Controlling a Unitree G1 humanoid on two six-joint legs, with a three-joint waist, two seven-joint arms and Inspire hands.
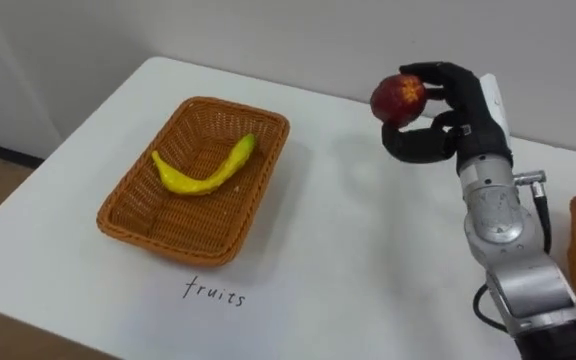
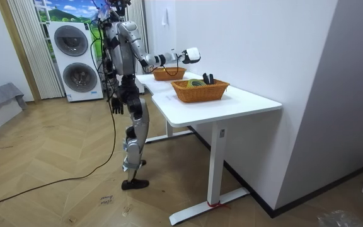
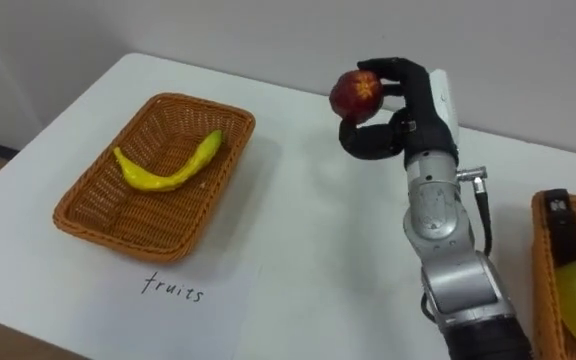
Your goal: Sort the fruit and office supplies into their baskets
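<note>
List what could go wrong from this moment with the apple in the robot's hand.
The apple is gripped by the right hand over bare table, short of the fruit basket; released here, it would likely roll. Dropped in, it may strike the banana.

Head stereo pair close over wicker basket (image 1: 176, 246) on table (image 1: 358, 265); room camera far, side-on, sharing both.

A home's laundry corner: stacked washing machines (image 2: 75, 63), curtain (image 2: 23, 44) (floor-length), herringbone wood floor (image 2: 55, 157).
</note>
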